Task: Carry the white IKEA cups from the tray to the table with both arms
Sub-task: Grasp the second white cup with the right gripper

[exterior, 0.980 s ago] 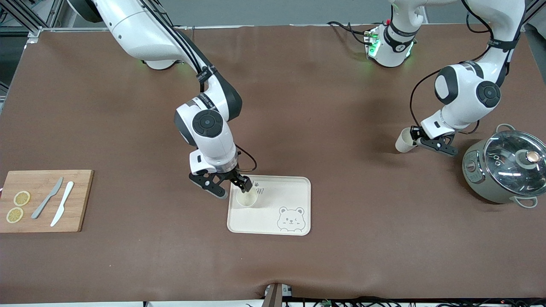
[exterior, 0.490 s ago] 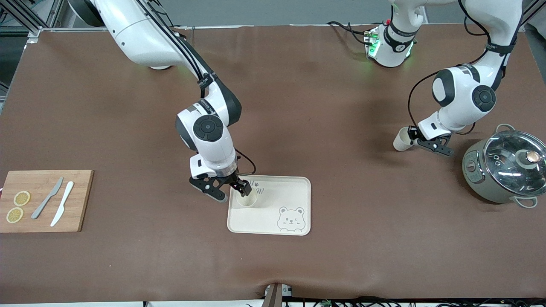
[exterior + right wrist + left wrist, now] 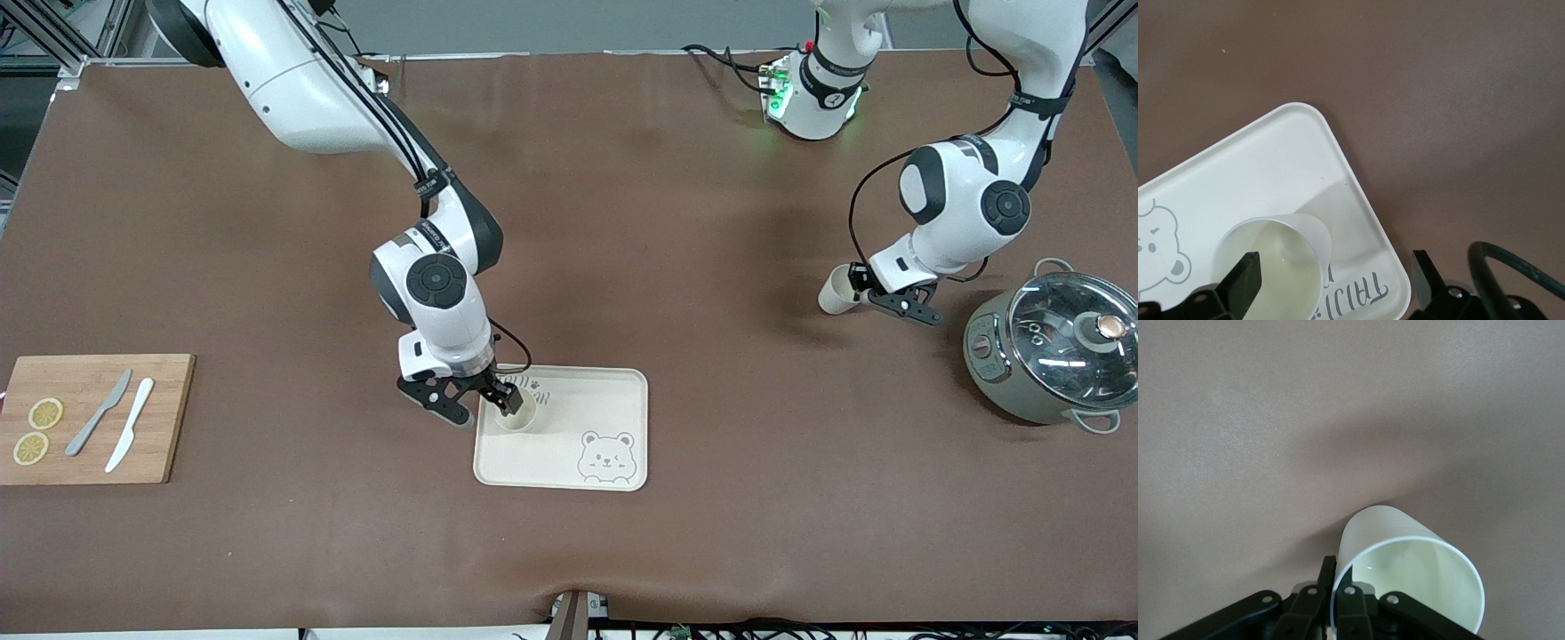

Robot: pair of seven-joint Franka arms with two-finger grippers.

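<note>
One cup on the bear tray, one cup gripped near the pot!

Bear tray sits mid-table toward the front camera's edge; the right gripper, fingers spread apart, straddles the rim of the white cup standing on it. Toward the left arm's end, the left gripper is clamped on the second white cup, tilted above the mat.

Glossy white arms, black cables

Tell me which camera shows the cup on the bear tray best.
The right wrist view: the cup stands on the tray, its mouth open to view. The front view shows it small, partly covered by the right hand. The left wrist view misses it.
</note>
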